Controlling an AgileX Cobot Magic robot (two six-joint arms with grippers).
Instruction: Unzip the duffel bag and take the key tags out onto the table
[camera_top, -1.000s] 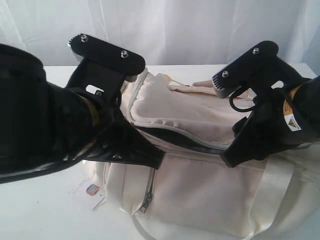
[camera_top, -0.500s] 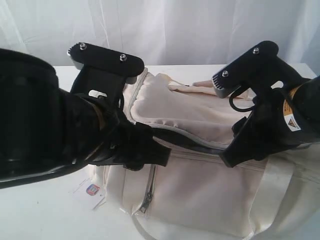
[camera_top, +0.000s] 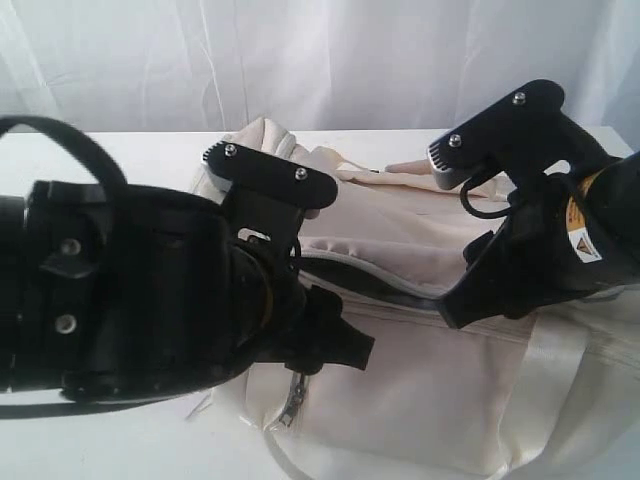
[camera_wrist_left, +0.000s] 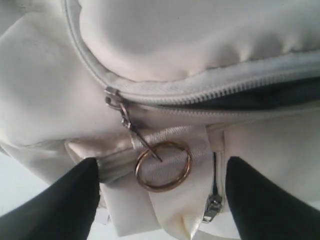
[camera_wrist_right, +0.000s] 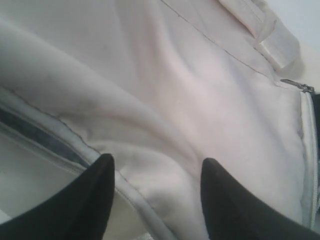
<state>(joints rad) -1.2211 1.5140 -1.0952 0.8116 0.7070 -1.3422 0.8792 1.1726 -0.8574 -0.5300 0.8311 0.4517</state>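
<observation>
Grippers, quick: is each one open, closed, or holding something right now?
Left gripper: open, empty, above the duffel bag's zipper pull.
Right gripper: open, straddling a fold of the bag, nothing clearly gripped.

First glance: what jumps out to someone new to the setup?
The black left arm looms largest, crowding over a cream duffel bag on the white table. In the left wrist view the open left gripper straddles a gold-toned metal ring, the zip pull lying across it. Beside it the main zip is partly open, showing a dark gap.
</observation>
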